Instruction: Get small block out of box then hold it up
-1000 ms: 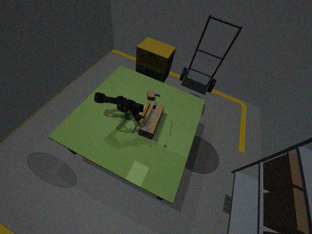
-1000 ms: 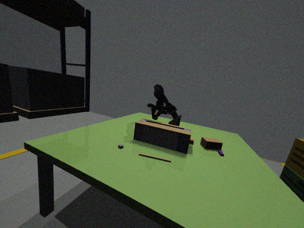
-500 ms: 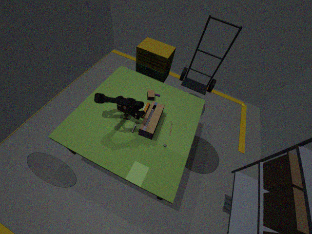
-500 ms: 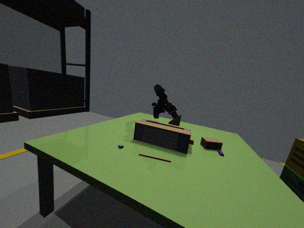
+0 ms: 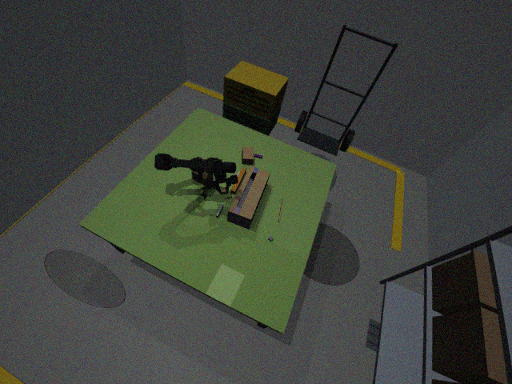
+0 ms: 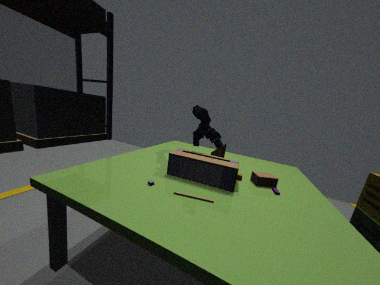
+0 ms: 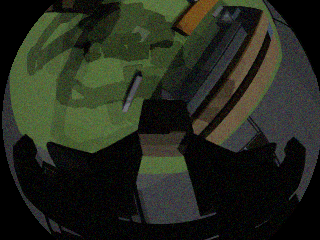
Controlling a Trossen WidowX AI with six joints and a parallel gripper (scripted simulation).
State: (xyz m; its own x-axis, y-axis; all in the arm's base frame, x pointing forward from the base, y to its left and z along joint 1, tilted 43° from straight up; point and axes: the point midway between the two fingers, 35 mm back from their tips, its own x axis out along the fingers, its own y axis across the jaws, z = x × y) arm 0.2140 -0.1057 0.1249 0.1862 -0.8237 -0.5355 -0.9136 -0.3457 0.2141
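The long box (image 5: pixel 248 198) (image 6: pixel 199 171) (image 7: pixel 234 74) has a tan top with a slot and dark sides, and it stands in the middle of the green table (image 5: pixel 136 214) (image 6: pixel 245 233). My gripper (image 5: pixel 225 189) (image 6: pixel 219 151) (image 7: pixel 163 134) hangs beside the box's long side, on the arm's side, a little above the table. It holds no block; the box's tan top shows between the fingers. An orange flat piece (image 5: pixel 238 179) (image 6: pixel 239 176) (image 7: pixel 200 10) lies at the box's end.
A short grey stick lies near the gripper. A thin brown rod (image 5: pixel 280 210) (image 6: pixel 193 196) and a small grey cube (image 5: pixel 270 238) (image 6: pixel 150 182) lie beyond the box. A brown box (image 5: pixel 248 154) (image 6: pixel 263 178) and a purple piece (image 5: pixel 258 155) (image 6: pixel 275 190) lie past its end.
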